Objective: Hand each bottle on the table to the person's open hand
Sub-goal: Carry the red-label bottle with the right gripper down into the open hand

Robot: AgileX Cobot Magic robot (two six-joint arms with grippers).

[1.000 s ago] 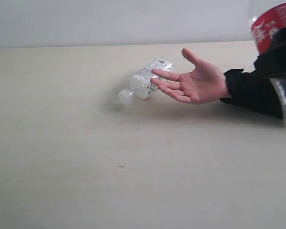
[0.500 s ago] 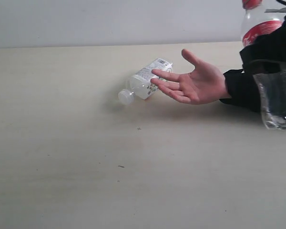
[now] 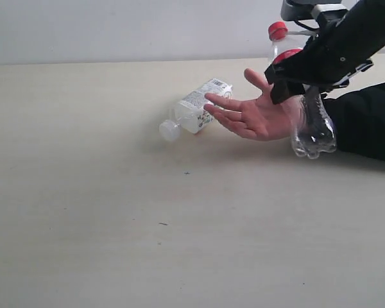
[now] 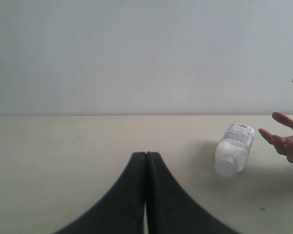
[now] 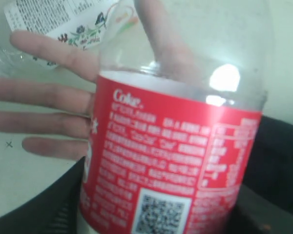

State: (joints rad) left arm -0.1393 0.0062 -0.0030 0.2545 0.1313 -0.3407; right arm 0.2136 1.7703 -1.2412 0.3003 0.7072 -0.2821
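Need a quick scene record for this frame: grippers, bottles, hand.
right gripper: shut on red-capped bottle, holding it roughly upright
red-capped bottle: clear, red label, at the wrist end of the hand; contact with the palm unclear
hand: open, palm showing, black sleeve
small bottle: white cap, lying on its side on the table, by the person's fingertips
left gripper: shut, empty
handover: red-capped bottle not yet released

Matte black right tool (image 3: 305,77) with grey wrist housing (image 3: 298,9); black, tapered left tool (image 4: 146,163).
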